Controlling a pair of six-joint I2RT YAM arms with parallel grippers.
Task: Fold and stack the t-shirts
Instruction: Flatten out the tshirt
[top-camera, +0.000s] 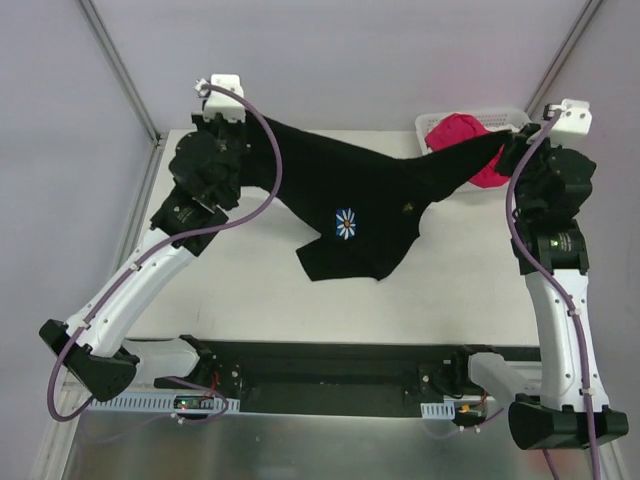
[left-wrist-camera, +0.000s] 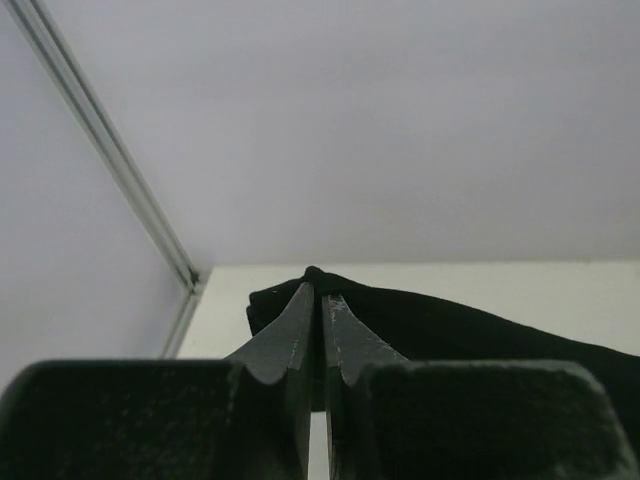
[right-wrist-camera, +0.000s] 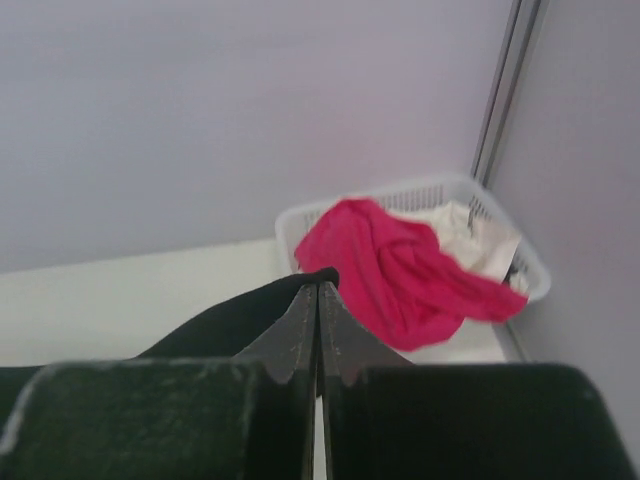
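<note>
1. The black t-shirt (top-camera: 370, 205) is held stretched above the table (top-camera: 240, 300), spanning from about 10 o'clock to about 2 o'clock in the top view.
2. The left gripper (top-camera: 258, 122) is seen at the 10 o'clock end. In the left wrist view its jaws are pressed almost together, and a bunched edge of the black cloth (left-wrist-camera: 420, 320) is pinched at the tips of the left gripper (left-wrist-camera: 318, 285).
3. The right gripper (top-camera: 503, 148) is seen at the 2 o'clock end. In the right wrist view the jaws of the right gripper (right-wrist-camera: 318, 292) are closed on a corner of the black t-shirt (right-wrist-camera: 240, 310).
4. The middle of the shirt sags between the two grips toward 6 o'clock, and its lower hem is draped onto the table near the centre.
5. A white-and-blue daisy print (top-camera: 346, 223) is shown facing up on the sagging part.
6. The pink t-shirt (top-camera: 462, 135) is heaped in the white lattice basket (top-camera: 508, 113) at the table's 1 o'clock corner, just behind the right gripper, and is spilled over the basket's near rim (right-wrist-camera: 288, 228).
7. The white t-shirt (right-wrist-camera: 470, 238) is lying in the same basket, at 3 o'clock of the pink t-shirt (right-wrist-camera: 390, 265) and partly covered by it.
</note>
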